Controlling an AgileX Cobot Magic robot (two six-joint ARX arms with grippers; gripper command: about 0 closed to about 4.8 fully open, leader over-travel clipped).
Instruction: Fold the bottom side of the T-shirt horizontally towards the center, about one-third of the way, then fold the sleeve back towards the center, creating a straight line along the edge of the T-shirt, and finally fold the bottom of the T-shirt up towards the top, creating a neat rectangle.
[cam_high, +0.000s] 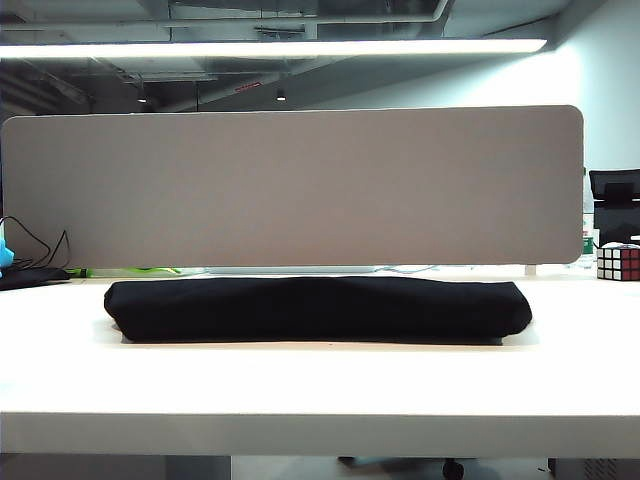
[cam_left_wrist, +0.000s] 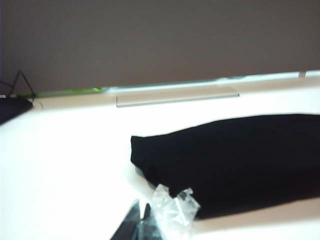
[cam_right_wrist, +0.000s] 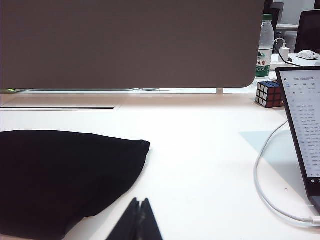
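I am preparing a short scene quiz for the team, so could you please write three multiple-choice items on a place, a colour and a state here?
1. Where is the Rubik's cube?
A. Far right of the table
B. On the T-shirt
C. Under the table

2. What colour is the T-shirt?
A. White
B. Black
C. Red

3. How is the right pincer?
A. Shut, holding nothing
B. Wide open
C. Clamped on the T-shirt

Key: 1 A, it stands at the right edge beside the divider. 2 B, the folded bundle is black. 3 A, its tips meet above bare table.
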